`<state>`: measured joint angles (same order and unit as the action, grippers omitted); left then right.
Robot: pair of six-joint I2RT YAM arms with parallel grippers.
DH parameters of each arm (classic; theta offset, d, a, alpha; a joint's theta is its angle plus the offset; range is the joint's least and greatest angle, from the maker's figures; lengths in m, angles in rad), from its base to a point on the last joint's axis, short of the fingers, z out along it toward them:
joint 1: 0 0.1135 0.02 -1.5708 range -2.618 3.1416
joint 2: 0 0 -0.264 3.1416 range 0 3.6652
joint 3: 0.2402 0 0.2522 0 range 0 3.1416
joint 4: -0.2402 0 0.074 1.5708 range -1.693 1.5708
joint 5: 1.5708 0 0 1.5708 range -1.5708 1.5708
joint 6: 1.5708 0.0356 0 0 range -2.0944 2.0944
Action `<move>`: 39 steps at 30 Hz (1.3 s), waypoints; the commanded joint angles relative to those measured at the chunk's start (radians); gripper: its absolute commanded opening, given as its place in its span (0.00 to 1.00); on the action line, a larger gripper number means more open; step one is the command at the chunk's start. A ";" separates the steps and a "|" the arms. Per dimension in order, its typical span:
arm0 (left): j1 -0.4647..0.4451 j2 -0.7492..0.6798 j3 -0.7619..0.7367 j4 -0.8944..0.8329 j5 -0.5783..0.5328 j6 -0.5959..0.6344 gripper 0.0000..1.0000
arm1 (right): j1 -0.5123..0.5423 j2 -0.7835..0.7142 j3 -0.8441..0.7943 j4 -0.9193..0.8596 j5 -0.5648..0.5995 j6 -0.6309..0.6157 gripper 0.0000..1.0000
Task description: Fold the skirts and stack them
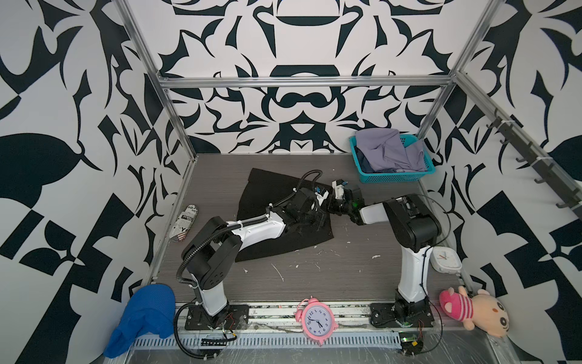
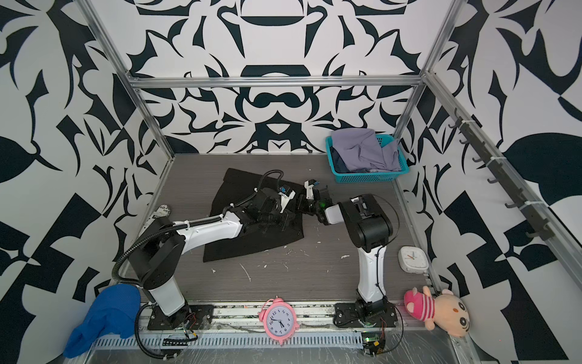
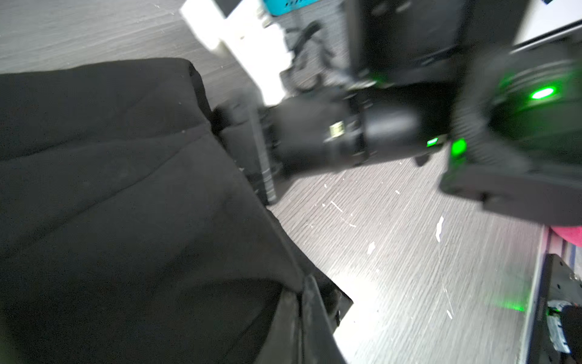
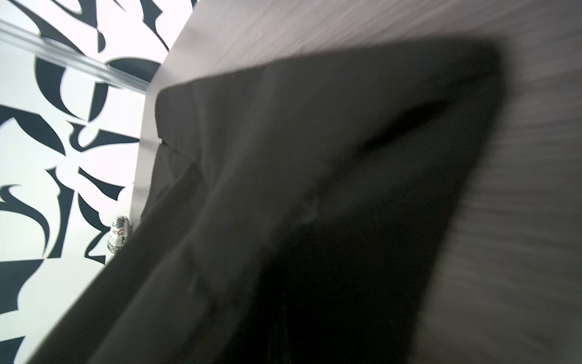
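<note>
Black skirt (image 1: 267, 189) spread diagonally on bench (image 1: 346, 277), stretching left from both our jaws; left jaws pinch its right edge, right jaws alongside, grip unclear.

Skirt (image 1: 267, 189) mid-table (image 1: 315, 277); other skirts (image 1: 387, 148) in basket (image 1: 393, 178), far-R corner; alarm clock (image 1: 316, 321) at front edge, centre.

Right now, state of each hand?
Left hand: closed, pinching the black skirt.
Right hand: looks closed on the black skirt's edge; view blurred.

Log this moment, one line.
left end effector: shut on black skirt | right end effector: shut on same skirt | lavender skirt: basket
</note>
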<state>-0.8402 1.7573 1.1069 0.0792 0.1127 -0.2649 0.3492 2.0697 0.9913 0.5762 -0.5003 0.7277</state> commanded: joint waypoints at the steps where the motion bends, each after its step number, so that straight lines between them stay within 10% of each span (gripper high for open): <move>1: -0.003 0.001 0.000 0.059 0.000 -0.014 0.08 | 0.034 0.033 0.078 0.048 0.000 -0.028 0.11; 17: 0.020 -0.336 -0.145 0.219 -0.168 0.080 0.66 | 0.010 -0.176 0.010 -0.096 0.027 -0.155 0.15; 33: 0.125 0.200 0.118 0.140 -0.004 0.010 0.47 | -0.031 -0.448 -0.020 -0.403 0.248 -0.288 0.30; 39: 0.125 0.295 0.152 0.128 0.029 0.002 0.46 | -0.035 -0.471 -0.017 -0.369 0.139 -0.294 0.40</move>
<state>-0.7136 2.0171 1.2388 0.2039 0.1032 -0.2474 0.3111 1.6032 0.9657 0.1936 -0.3141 0.4530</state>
